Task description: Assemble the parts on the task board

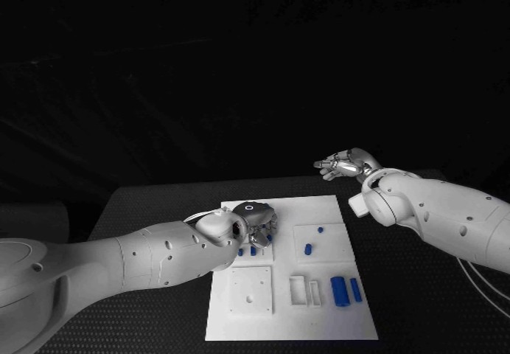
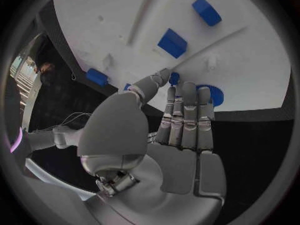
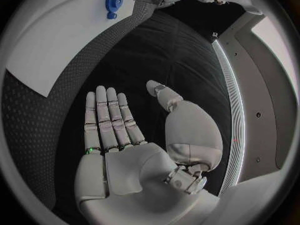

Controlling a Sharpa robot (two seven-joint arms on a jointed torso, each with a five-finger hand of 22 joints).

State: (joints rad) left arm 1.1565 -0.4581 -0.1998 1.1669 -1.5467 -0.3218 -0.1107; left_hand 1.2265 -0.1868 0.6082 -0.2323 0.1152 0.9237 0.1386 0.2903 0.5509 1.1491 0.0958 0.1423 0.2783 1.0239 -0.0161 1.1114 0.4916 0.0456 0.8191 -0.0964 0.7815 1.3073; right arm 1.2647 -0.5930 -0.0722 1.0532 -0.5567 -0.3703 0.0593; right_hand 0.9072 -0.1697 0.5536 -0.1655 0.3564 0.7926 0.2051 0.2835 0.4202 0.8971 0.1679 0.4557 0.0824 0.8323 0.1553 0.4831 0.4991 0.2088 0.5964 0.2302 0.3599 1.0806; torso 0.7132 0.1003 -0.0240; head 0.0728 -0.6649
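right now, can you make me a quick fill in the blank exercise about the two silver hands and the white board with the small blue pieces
1. The silver left hand hovers over the white rectangular task board, which lies on a ____ table.
2. The silver right hand holds ____, its fingers straight and apart.
3. The small parts on the task board are coloured ____.
4. The right hand is beyond the board's far ____ corner in the head view.

Missing words: black; nothing; blue; right

No legible txt or nos.
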